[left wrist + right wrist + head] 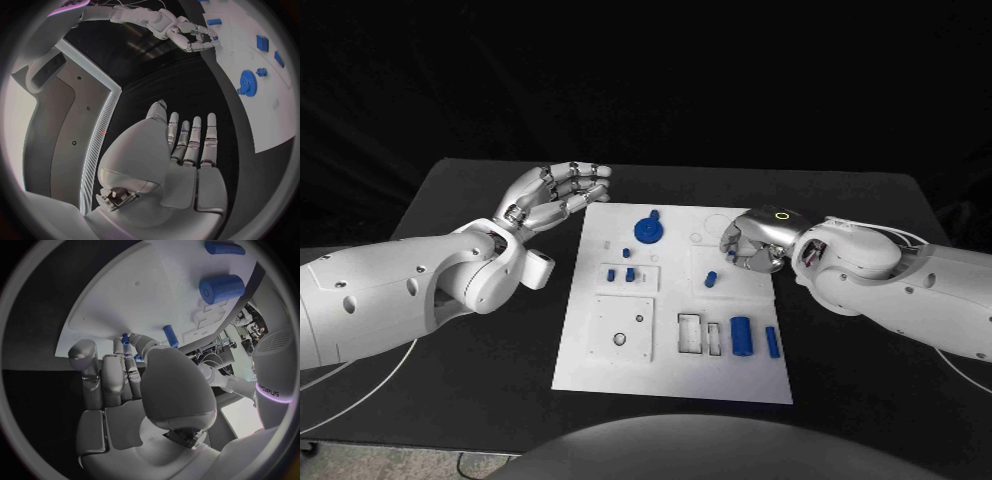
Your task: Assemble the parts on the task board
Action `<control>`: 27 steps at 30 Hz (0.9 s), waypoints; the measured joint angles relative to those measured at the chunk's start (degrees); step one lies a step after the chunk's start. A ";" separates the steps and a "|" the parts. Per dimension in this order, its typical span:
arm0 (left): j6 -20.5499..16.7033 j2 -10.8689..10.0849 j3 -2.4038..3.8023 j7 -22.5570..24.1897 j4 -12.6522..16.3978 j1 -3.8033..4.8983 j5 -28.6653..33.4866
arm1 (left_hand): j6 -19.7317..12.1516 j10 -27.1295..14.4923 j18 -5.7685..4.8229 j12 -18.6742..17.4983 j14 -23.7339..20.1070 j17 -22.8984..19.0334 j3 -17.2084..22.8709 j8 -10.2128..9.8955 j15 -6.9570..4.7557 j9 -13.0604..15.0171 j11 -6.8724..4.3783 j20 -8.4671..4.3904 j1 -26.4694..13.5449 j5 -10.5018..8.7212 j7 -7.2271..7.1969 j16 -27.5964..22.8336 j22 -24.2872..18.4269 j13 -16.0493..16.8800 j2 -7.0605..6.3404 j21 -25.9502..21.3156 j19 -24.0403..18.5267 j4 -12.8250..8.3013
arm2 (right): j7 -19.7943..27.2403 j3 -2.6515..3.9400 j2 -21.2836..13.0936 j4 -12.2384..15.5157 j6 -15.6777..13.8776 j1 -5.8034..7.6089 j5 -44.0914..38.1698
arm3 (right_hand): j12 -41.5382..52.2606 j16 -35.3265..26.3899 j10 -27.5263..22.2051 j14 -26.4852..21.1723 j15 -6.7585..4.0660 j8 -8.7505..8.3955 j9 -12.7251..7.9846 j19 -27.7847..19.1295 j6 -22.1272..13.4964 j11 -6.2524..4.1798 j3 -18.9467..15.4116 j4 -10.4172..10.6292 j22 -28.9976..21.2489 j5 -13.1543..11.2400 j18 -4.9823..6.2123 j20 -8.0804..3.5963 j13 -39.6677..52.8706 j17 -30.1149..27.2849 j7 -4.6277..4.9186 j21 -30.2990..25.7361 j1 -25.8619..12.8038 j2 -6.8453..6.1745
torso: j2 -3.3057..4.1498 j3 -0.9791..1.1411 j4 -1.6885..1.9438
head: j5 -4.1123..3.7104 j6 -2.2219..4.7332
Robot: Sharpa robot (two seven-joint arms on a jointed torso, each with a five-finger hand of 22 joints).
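White task board [589, 365] lies on the black table [877, 200] between both hands. Left hand [557, 197] hovers open-fingered, empty, beside it. Right hand [750, 245] curls over it; a small blue peg [711, 280] stands just beside its fingertips, grasp unclear.

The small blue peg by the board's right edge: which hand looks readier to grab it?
The right hand, probably. It hangs over the board right beside the peg, fingers curled towards it. The left hand is held open off the board's far left corner.
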 measured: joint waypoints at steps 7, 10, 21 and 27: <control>0.18 0.14 0.00 -0.13 -0.16 -0.01 0.00 | 0.00 0.20 0.00 0.00 0.20 -0.05 0.00 0.00 0.20 -0.10 0.20 0.20 0.45 0.34 0.00 0.00 -0.06 -0.20 0.00 0.23 0.20 0.00 | 0.19 0.03 -0.10 0.10 0.05 -0.02 0.45 | -0.25 0.00 1.28 0.00 0.00 0.00 0.12 0.00 0.00 -0.33 0.13 -0.52 0.00 1.82 0.00 0.00 -0.85 -0.36 0.01 -0.24 0.15 0.15 | -0.01 -0.01 -0.06 | 0.17 0.00; 0.24 0.14 -0.01 -0.19 -0.20 -0.01 0.01 | 0.00 0.20 0.00 0.00 0.20 -0.05 0.00 0.17 0.20 -0.18 0.20 0.20 0.45 0.62 0.00 0.24 -0.10 -0.26 0.00 0.22 0.20 0.00 | 0.22 0.03 -0.22 0.19 0.05 -0.03 0.66 | -0.33 -0.11 1.48 -0.20 0.20 0.00 0.11 0.00 0.06 -0.12 0.13 -0.52 -0.01 2.17 0.00 0.00 -0.94 -0.45 0.06 -0.24 0.15 0.15 | -0.01 -0.01 -0.05 | 0.21 0.00; 0.33 0.15 -0.01 -0.37 -0.29 -0.02 0.01 | -0.01 0.20 -0.01 0.00 0.41 -0.04 0.00 0.19 0.42 -0.30 0.20 0.41 0.68 0.83 -0.01 0.24 -0.14 -0.45 0.23 0.22 0.40 0.00 | 0.88 0.00 -0.63 0.39 -0.73 -0.06 1.51 | -0.45 -1.42 2.52 -0.62 -0.21 0.21 0.37 0.00 0.86 -0.33 0.45 -1.47 -0.01 2.41 0.00 0.00 -1.50 -1.73 -0.04 -1.69 0.69 0.10 | 0.01 -0.08 -0.02 | 0.52 0.00; 0.33 0.21 -0.02 -0.48 -0.28 -0.02 0.01 | -0.01 0.20 -0.01 0.11 0.62 -0.04 0.00 0.19 0.62 -0.38 0.20 0.31 0.83 1.08 -0.01 0.46 -0.17 -0.56 0.38 0.23 0.72 0.00 | 1.51 0.02 -1.07 0.79 -1.97 0.11 1.82 | -0.45 -1.43 2.75 -0.82 -0.01 0.21 0.46 0.00 1.06 -0.15 0.70 -1.72 -0.02 2.28 0.00 0.00 -1.80 -2.01 0.16 -1.78 1.05 0.46 | 0.05 -0.08 0.01 | 0.75 0.00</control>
